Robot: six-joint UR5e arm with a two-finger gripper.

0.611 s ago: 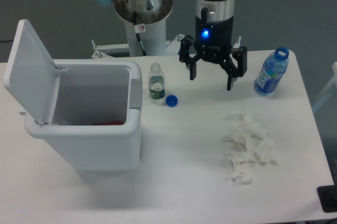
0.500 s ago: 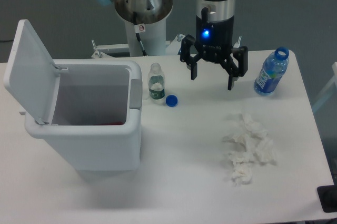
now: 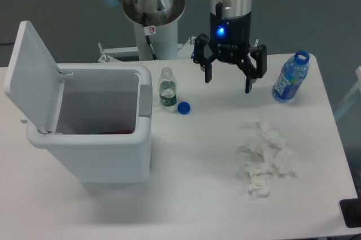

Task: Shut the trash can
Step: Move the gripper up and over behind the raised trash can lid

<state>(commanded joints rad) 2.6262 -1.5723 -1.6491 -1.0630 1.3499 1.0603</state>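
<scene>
A large white plastic rectangular trash can (image 3: 93, 138) with rounded corners stands on the left part of a white table (image 3: 192, 195). Its flat hinged lid (image 3: 31, 76) is raised, tilted up and back on the can's left side, so the inside is open to view. A grey latch tab (image 3: 145, 100) sits on the can's right rim. Something red lies at the bottom of the can, too little of it showing to tell what it is.

The black two-finger gripper (image 3: 228, 81) hangs above the table's far middle, well apart from the trash can, with a blue light glowing on its body. Its jaws are spread wide and hold nothing. Compared with the frames from about half a second earlier, the gripper has risen slightly; nothing else has moved, and the lid stands as it did.

Just right of the can stands a small clear plastic bottle (image 3: 167, 88) without a cap, and a blue bottle cap (image 3: 183, 107) lies beside it. A larger blue-labelled water bottle (image 3: 290, 77) stands near the table's far right edge. Crumpled white tissues (image 3: 264, 158) lie in a loose heap on the right part of the table.
</scene>
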